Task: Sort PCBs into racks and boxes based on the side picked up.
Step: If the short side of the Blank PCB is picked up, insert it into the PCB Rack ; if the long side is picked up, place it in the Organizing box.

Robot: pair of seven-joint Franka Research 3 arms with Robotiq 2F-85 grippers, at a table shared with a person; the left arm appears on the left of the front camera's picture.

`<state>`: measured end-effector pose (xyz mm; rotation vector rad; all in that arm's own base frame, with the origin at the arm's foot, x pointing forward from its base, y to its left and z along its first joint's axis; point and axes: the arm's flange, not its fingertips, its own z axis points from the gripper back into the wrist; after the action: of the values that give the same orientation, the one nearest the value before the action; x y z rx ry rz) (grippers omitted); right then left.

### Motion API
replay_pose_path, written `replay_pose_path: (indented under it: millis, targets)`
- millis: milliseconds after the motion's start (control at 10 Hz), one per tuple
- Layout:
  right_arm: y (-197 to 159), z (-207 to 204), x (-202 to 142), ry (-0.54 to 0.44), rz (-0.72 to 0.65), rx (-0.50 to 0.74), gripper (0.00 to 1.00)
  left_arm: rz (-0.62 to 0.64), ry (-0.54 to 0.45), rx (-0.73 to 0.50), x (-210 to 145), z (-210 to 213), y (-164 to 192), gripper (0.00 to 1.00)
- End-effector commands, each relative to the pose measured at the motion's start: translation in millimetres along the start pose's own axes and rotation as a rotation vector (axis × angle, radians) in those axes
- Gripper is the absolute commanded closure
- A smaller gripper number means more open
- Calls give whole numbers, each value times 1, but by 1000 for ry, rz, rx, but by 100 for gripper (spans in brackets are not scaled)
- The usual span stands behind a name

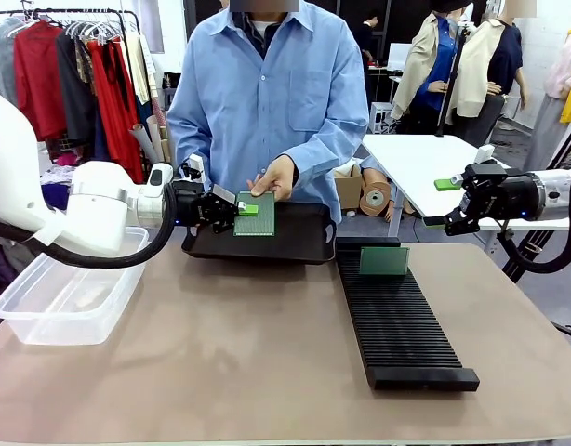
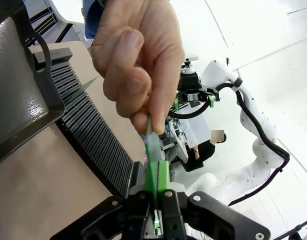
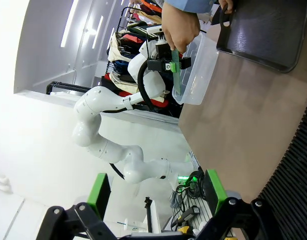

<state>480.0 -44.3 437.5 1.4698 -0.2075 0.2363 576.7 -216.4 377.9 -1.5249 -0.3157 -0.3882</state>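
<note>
A person's hand (image 1: 277,176) holds a green dot-grid PCB (image 1: 258,219) over the black tray (image 1: 295,247), and my left gripper (image 1: 246,210) is shut on the board's left edge. In the left wrist view the PCB (image 2: 151,145) is edge-on, pinched between my fingers below and the person's fingers (image 2: 138,60) above. Another PCB (image 1: 384,261) stands upright in a far slot of the long black rack (image 1: 402,321). The clear box (image 1: 67,295) sits at the left. My right gripper (image 1: 441,203) hangs open and empty above the table's far right, its green pads (image 3: 99,192) spread wide.
The person stands at the far edge behind the tray. A white table (image 1: 425,158) lies behind my right gripper. Bare tabletop (image 1: 220,372) spreads between box and rack. From the right wrist, the box (image 3: 199,65), tray (image 3: 263,30) and rack (image 3: 296,185) show.
</note>
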Motion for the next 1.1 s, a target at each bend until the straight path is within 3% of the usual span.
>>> replay_pose_path:
  millis: [0,1000]
  targets:
    - [2,-1,1,-11,4,8,0,-1,-7,-6,1,0,-1,100]
    - [2,-1,1,-11,4,8,0,-1,-7,-6,1,0,-1,100]
